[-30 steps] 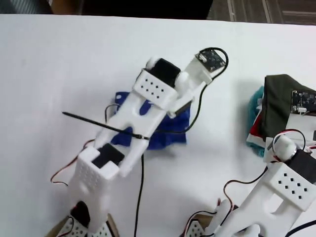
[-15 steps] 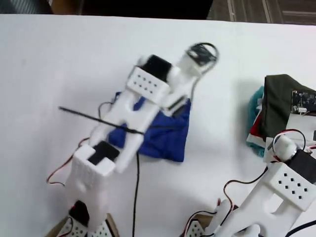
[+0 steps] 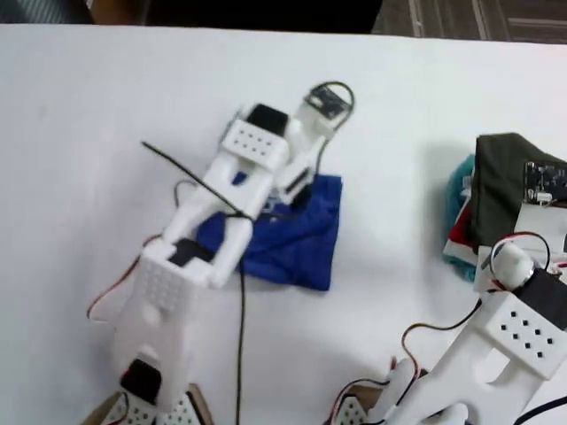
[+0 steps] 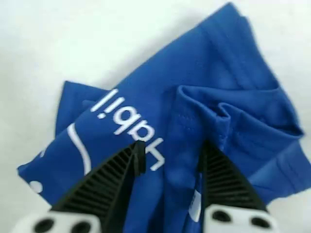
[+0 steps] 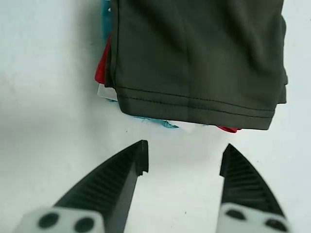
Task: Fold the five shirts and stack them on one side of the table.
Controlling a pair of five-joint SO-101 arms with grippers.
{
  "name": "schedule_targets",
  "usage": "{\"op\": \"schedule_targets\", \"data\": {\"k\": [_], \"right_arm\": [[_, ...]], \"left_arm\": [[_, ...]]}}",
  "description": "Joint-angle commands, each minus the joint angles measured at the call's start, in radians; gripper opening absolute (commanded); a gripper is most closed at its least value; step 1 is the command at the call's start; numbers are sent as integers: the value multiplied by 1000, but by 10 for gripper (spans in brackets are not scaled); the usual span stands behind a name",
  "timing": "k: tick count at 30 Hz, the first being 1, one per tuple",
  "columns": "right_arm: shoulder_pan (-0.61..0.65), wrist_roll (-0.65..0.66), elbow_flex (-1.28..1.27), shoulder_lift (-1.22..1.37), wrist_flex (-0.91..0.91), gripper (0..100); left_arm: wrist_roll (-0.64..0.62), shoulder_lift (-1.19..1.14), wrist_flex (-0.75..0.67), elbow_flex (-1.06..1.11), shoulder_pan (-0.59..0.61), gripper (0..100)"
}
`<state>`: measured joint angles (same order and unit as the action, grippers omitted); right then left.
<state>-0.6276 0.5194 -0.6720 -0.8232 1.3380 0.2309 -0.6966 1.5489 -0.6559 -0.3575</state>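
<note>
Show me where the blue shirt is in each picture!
High view: blue shirt at mid-table, partly under the left arm.
Left wrist view: crumpled, just beyond the open left gripper.
Right wrist view: the dark-topped stack lies here instead.
Shared landmark: the white table.

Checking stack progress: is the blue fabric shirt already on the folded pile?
No, the blue fabric shirt lies alone, well apart from the dark-topped folded pile.

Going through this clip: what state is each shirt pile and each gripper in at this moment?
blue shirt: partly folded, rumpled, lying apart from the stack.
shirt stack: folded and piled.
left gripper: open, over the blue shirt.
right gripper: open, beside the shirt stack, holding nothing.
</note>
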Motion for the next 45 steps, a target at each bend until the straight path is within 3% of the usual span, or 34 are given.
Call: {"op": "schedule_targets", "data": {"k": [1, 7, 15, 21, 26, 31, 40, 45], "right_arm": [[2, -3, 5, -22, -19, 248], [2, -3, 5, -21, -21, 248], [2, -3, 5, -21, -21, 248], [2, -3, 5, -21, -21, 248], [2, -3, 5, -22, -21, 248], [2, -3, 5, -27, -21, 248], [-4, -3, 9, -22, -44, 248], [-105, -3, 9, -21, -91, 248]], "left_arm": [[-3, 21, 86, -65, -63, 203], [-3, 87, 238, -168, -140, 203], [-3, 238, 230, -147, -117, 203], [-2, 183, 143, -88, -48, 203], [-2, 87, 97, -19, -60, 203], [-2, 60, 95, -12, -94, 203], [-3, 132, 236, -39, -199, 203], [-3, 226, 235, 71, -281, 203]]}}
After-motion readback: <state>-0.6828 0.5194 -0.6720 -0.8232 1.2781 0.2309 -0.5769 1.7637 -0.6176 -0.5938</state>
